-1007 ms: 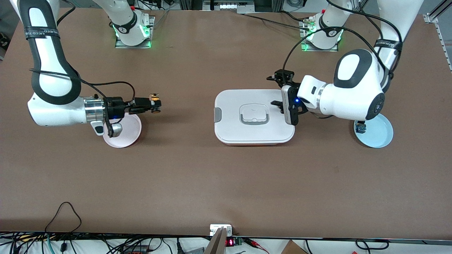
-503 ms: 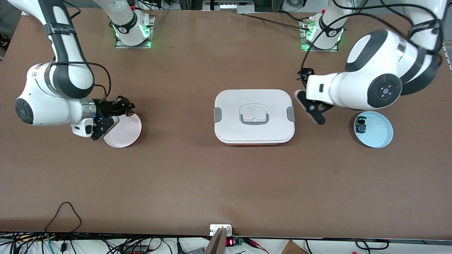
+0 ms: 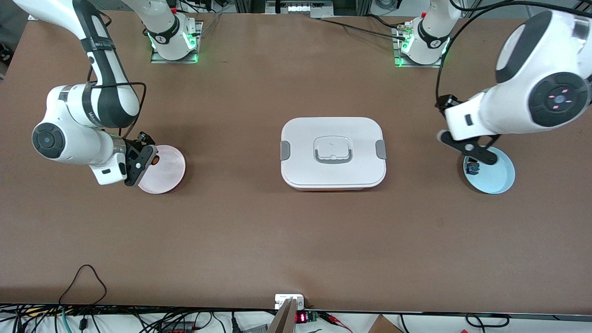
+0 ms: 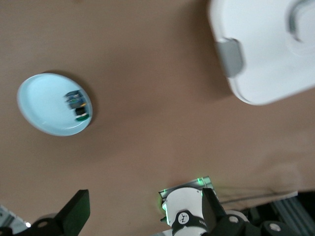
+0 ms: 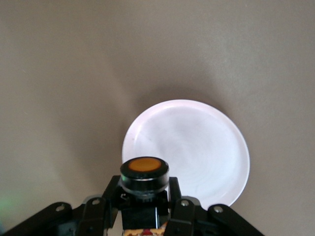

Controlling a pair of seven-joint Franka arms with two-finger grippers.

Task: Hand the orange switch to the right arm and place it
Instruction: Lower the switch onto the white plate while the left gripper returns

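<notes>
Orange switch (image 5: 144,173), one: pinched in right gripper (image 5: 145,209), over rim of one pink plate (image 5: 197,152). One white lidded box (image 3: 333,152) mid-table. One blue plate (image 3: 497,178) with one green-topped switch (image 3: 472,167). Left gripper (image 4: 142,209) above, jaws spread.

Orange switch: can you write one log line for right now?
right gripper: shut on orange switch, over pink plate | left gripper: open, empty, over blue plate
</notes>
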